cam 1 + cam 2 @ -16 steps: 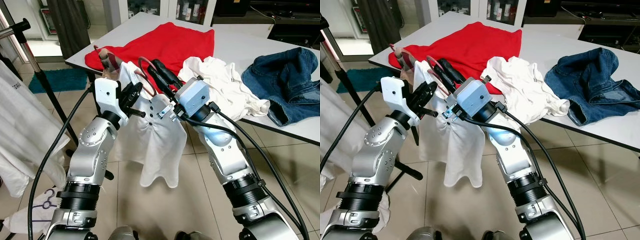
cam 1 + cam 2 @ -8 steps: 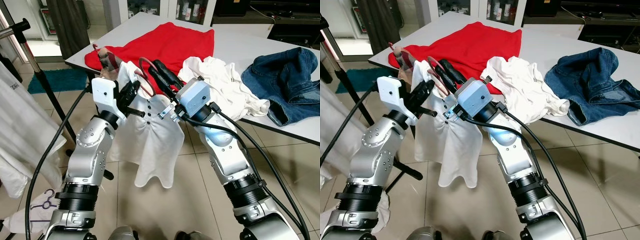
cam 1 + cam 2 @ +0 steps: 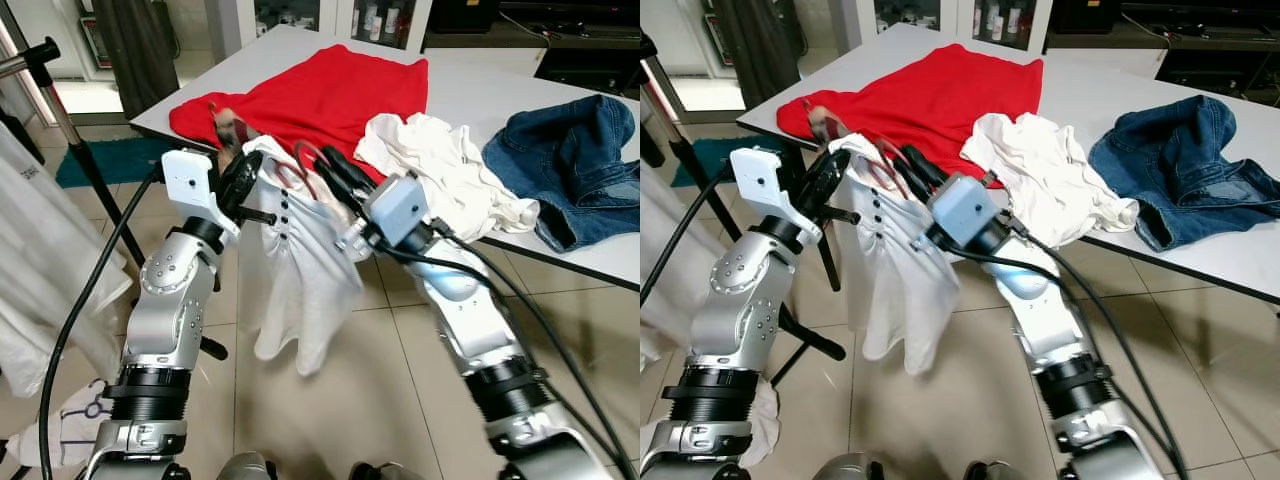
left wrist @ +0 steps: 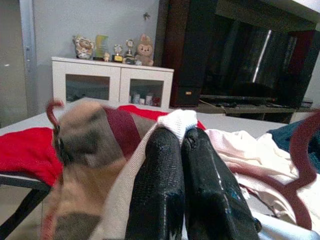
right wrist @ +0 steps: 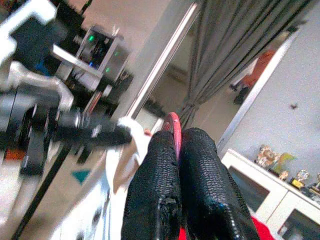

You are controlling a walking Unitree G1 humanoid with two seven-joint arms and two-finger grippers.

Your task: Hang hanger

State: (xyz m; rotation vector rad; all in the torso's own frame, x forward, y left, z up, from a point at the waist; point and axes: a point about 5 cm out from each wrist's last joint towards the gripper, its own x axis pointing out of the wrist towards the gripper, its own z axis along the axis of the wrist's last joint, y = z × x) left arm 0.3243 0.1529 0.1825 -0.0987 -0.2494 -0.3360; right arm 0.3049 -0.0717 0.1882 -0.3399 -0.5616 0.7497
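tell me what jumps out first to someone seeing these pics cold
A white shirt on a dark red hanger hangs in mid-air, held between the left gripper and right gripper, both with jaws shut. Behind them, a red garment is spread across the white table, with blue jeans at its right end.

Head pair: high, facing forward and down at the near corner of the table (image 3: 200,100); both eyes share the white shirt (image 3: 300,270).
Left wrist: close along its black fingers (image 4: 165,190), facing across the table toward a white cabinet (image 4: 112,85).
Right wrist: close along its fingers (image 5: 200,175), facing a grey curtain (image 5: 235,50).
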